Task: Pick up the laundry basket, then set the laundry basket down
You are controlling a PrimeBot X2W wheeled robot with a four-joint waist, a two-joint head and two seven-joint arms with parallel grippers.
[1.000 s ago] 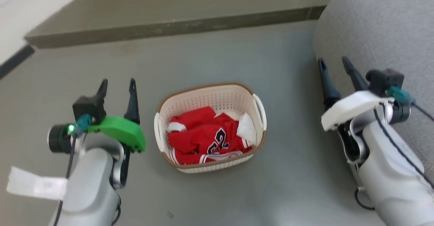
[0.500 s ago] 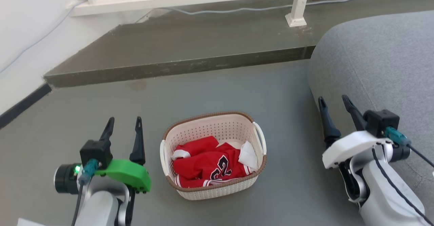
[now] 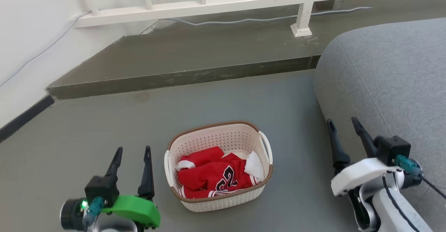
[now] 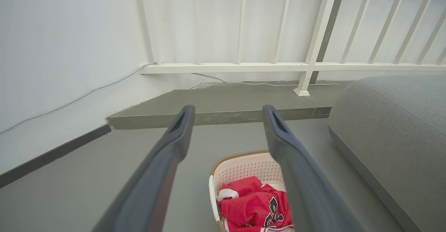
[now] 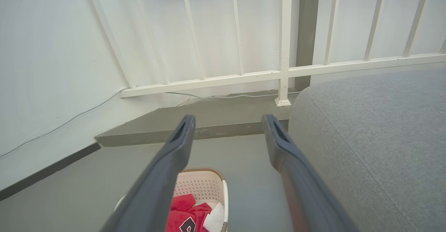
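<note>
The basket point(image 3: 213, 124) sits on the gray floor point(image 3: 104, 127) between the two grippers and touches neither one. A red shirt point(image 3: 209, 174) lies inside it. The left gripper point(image 3: 133, 150) has its fingers spread apart. So does the right gripper point(image 3: 341, 121), beside the gray sofa point(image 3: 383, 78).

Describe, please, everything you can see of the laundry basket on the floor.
The laundry basket is a small cream-white, rounded-rectangular tub of perforated plastic with a brown woven-look rim and a white loop handle on each short side. It stands upright on the grey floor, holding a crumpled red garment with dark numerals and a white cloth. The left gripper and right gripper, both open, flank it without touching.
</note>
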